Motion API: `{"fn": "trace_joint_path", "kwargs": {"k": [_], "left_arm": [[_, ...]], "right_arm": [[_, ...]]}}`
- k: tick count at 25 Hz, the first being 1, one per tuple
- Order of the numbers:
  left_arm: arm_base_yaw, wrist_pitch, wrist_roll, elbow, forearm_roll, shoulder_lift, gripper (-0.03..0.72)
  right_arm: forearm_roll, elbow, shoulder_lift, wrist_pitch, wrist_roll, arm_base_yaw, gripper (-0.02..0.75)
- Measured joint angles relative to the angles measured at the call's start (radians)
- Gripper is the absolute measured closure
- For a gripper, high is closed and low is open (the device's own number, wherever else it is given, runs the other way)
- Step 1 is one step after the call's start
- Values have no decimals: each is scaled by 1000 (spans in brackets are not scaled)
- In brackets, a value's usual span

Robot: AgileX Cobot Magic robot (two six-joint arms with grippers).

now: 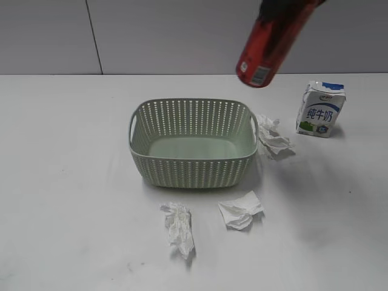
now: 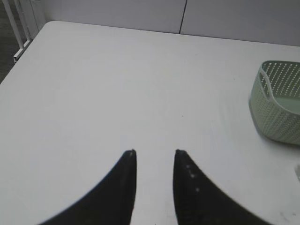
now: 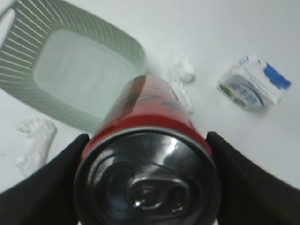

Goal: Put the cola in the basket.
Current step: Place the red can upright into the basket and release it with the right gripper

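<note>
Red aluminium fills the right wrist view: the cola [image 3: 150, 140] sits clamped between the dark fingers of the right gripper [image 3: 147, 164], pull-tab end toward the camera. In the exterior view the cola [image 1: 267, 48] hangs tilted in the air, its base pointing down toward the far right corner of the basket [image 1: 191, 176], above it and clear of the rim. That slant and height look like a carry that keeps the can over the wall before lowering; the basket is empty inside.

A milk carton [image 1: 320, 109] stands upright toward the far right of the table [image 1: 66, 182], apart from the basket. Three crumpled tissues [image 1: 240, 211] lie around the basket, one just beside its right wall.

Over the bare left side, the left gripper [image 2: 154, 152] hovers parted and empty. Plain grey panelled wall runs behind the white table.
</note>
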Motion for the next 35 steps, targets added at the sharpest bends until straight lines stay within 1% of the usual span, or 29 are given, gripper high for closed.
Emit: {"fn": "trace_joint_path", "kwargs": {"k": [2,6,10,16,22,27,28,29,32,35], "left_arm": [[0,0,0,0,0,0,471],[0,0,0,0,0,0,471],[0,0,0,0,0,0,471],[0,0,0,0,0,0,471],[0,0,0,0,0,0,471],[0,0,0,0,0,0,471],[0,0,0,0,0,0,471],[0,0,0,0,0,0,471],[0,0,0,0,0,0,471],[0,0,0,0,0,0,471]], "right_arm": [[-15,-57,80,0,-11,47,212],[-97,-136,246,1,-19,158,212],[-92,-169,371,-3,-24,205,214],[-91,-172,476,-26,-24,203,214],[-44,-175,504,-50,-24,203,214],[-31,-180,515,-55,-24,203,214],[-31,-180,515,-55,-24,203,208],[-30,-180,515,-55,-24,203,186],[-24,-181,515,-55,-24,203,99],[-21,-181,499,-55,-23,203,76]]}}
